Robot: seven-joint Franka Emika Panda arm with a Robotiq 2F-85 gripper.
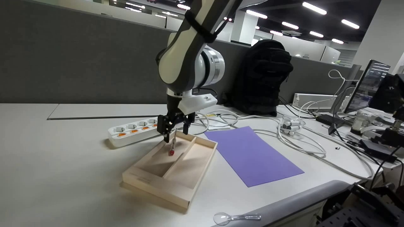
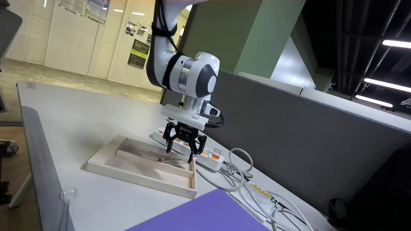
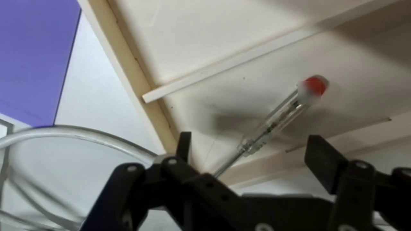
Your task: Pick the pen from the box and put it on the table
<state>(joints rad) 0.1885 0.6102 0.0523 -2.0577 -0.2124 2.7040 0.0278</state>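
Nearest the wrist camera, the gripper (image 3: pixel 250 146) is held above one end of the box (image 1: pixel 192 160), its fingers spread apart. Between and below them, the pen (image 3: pixel 277 120) is seen in one compartment, thin end toward the corner, flanked by the divider (image 3: pixel 237 61) and an outer wall. Close behind the fingers, room is bounded by a power strip (image 1: pixel 142 134); to one side, a purple sheet (image 1: pixel 254 157) is spread; to the opposite side, the table (image 1: pixel 63 164) is stretched wide. Well beyond, a grey partition (image 1: pixel 79 56), a backpack (image 1: pixel 263 75) and ceiling lights (image 1: pixel 314 8) are seen.
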